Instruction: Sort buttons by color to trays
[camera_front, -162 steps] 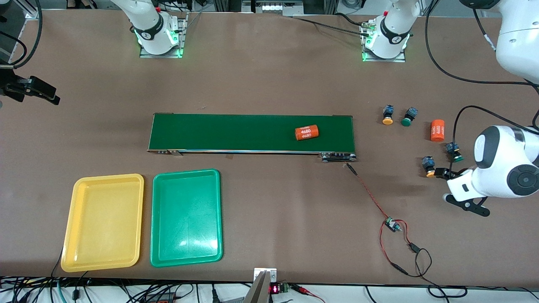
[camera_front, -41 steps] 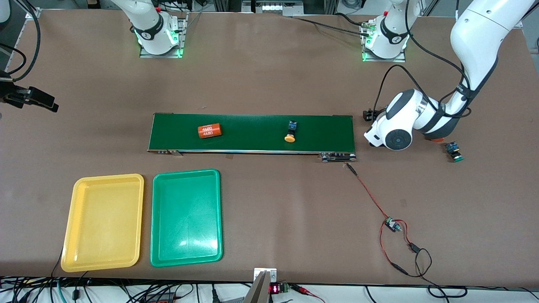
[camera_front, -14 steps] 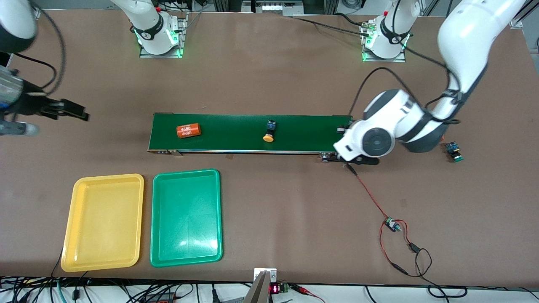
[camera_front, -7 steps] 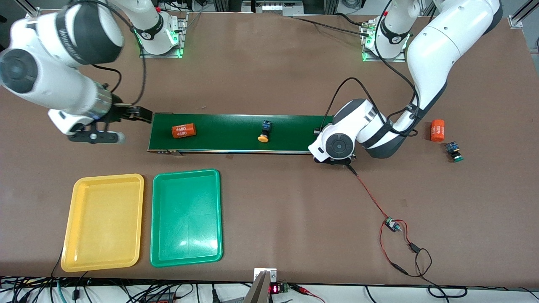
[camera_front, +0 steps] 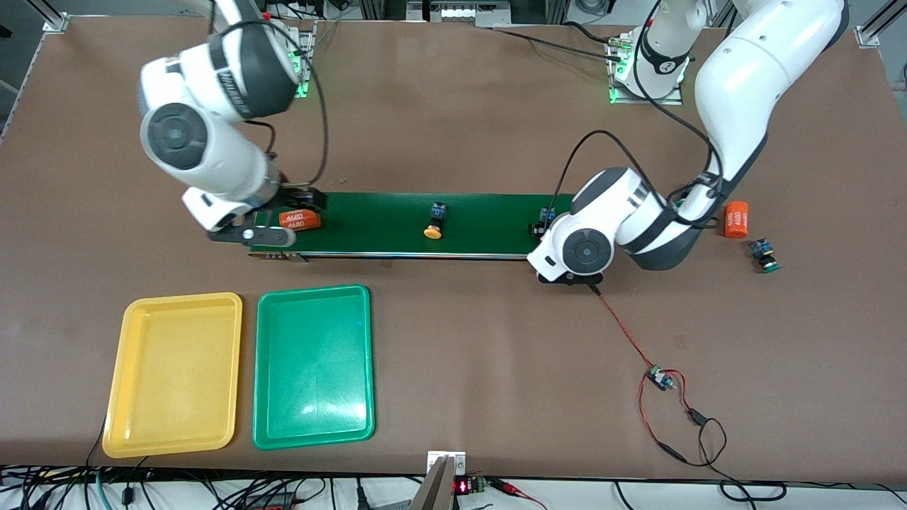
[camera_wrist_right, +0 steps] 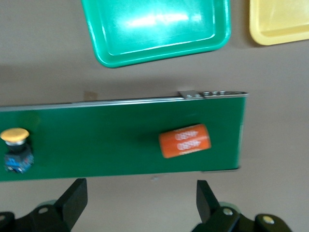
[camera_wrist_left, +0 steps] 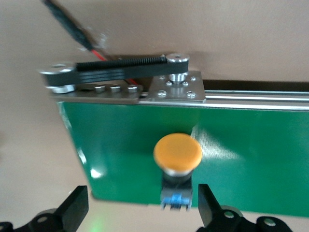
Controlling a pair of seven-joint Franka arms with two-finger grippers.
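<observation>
On the brown surface (camera_front: 453,127) a long dark green belt (camera_front: 489,212) runs between the two arms, and both claws hang over its ends. The left claw (camera_wrist_left: 140,210) is over the belt end toward the left arm's end of the surface, its two black fingers (camera_wrist_left: 75,210) spread wide with nothing gripped. Right under it, between the fingers but apart from both, a button with a yellow-orange cap (camera_wrist_left: 177,153) lies on the belt; in the front view only its blue tag (camera_front: 547,212) peeks out from under the wrist. A second yellow-orange button (camera_front: 434,225) lies near the middle of the belt, well apart from either claw.

The right claw (camera_wrist_right: 140,208) is over the belt's other end, toward the right arm's end of the surface, fingers (camera_wrist_right: 72,203) also wide apart and empty. Below it an orange cylinder with white print (camera_wrist_right: 185,140) lies on the belt, clear of both fingers. A second orange cylinder (camera_front: 735,218) lies on the surface off the belt, near the left arm's elbow, with a green-capped button (camera_front: 764,255) just beside it, nearer the front camera.

The yellow tray (camera_front: 176,374) and the green tray (camera_front: 314,367) sit side by side, nearer the front camera than the right claw, both with nothing in them. A red and black wire with a small board (camera_front: 659,379) trails from the belt's end under the left claw.
</observation>
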